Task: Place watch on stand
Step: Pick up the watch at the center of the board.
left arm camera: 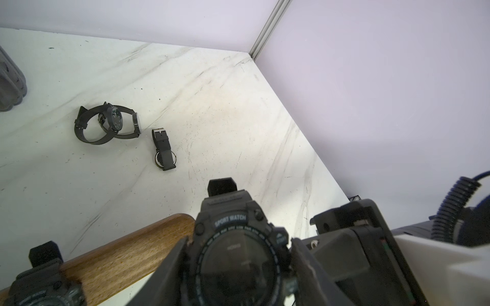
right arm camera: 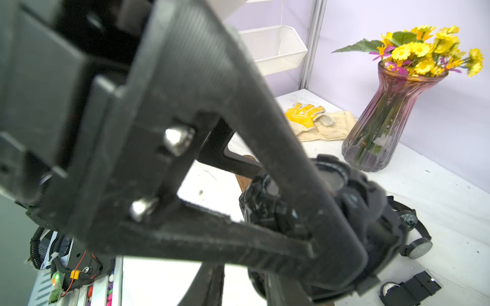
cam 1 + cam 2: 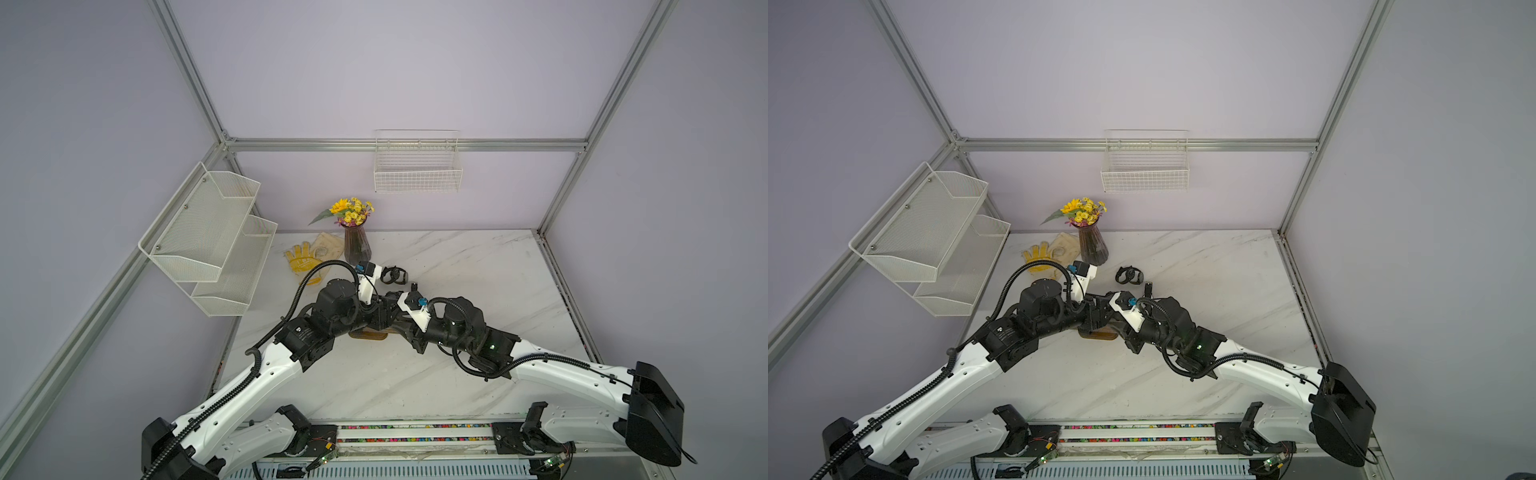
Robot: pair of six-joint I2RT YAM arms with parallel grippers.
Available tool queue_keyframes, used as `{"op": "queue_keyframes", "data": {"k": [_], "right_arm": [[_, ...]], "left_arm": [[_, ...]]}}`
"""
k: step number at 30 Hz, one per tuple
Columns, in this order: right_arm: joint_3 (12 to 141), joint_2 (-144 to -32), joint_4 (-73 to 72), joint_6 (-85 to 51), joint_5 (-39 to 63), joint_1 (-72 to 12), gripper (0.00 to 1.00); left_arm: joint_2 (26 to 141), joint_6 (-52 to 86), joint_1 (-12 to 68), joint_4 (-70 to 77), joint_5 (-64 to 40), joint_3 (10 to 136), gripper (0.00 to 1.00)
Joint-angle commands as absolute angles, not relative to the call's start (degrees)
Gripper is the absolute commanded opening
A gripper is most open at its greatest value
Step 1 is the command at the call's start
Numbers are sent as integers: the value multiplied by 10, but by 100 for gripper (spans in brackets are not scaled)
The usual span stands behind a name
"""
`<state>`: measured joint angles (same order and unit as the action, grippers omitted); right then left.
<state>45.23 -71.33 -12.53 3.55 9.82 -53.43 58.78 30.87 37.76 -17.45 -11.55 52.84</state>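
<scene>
We record the left pincer (image 1: 238, 245) with its jaws partly apart and closed onto the black watch (image 1: 238, 267), one of its fingers (image 1: 175, 254) against each side of the case. White lettering on the bezel reads "SPORT WATCH". The ring of smaller characters beneath it is too blurred to read.

The watch sits at the rounded end of the stand (image 1: 127, 251), overlapping the wooden bar. We cannot tell whether its strap encircles the bar. A second watch (image 1: 45, 288) rides the bar further along.

The right pincer (image 2: 326, 254) is close against the held watch. Its jaws stand partly open and do not grip.

Two looped watches (image 1: 106, 124) lie touching on the marble surface (image 1: 225, 100), with a flat watch (image 1: 164, 151) just beside them.
</scene>
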Motion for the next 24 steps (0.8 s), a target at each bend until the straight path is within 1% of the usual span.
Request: {"op": "queue_keyframes", "data": {"k": [1, 5, 9, 12, 14, 16, 18, 19, 22, 24], "right_arm": [[432, -700, -175, 22, 76, -539, 29], [432, -702, -183, 17, 63, -539, 26], [431, -699, -188, 13, 52, -538, 21], [423, -695, -205, 7, 52, -539, 20], [425, -696, -206, 3, 54, -539, 16], [426, -696, -204, 5, 56, -539, 9], [431, -695, -184, 20, 60, -538, 2], [433, -693, -172, 29, 64, -539, 1], [443, -689, -129, 61, 79, -539, 0], [456, -689, -93, 80, 83, -539, 0]], "left_arm": [[570, 335, 376, -102, -146, 505, 42], [564, 338, 376, -87, -163, 496, 42], [560, 337, 376, -84, -171, 490, 43], [559, 339, 376, -81, -174, 485, 43], [559, 342, 376, -77, -176, 484, 43], [558, 339, 376, -77, -174, 483, 44], [552, 335, 376, -86, -167, 485, 47], [548, 330, 376, -92, -162, 486, 49], [541, 306, 374, -139, -144, 507, 59], [542, 284, 372, -182, -139, 527, 69]]}}
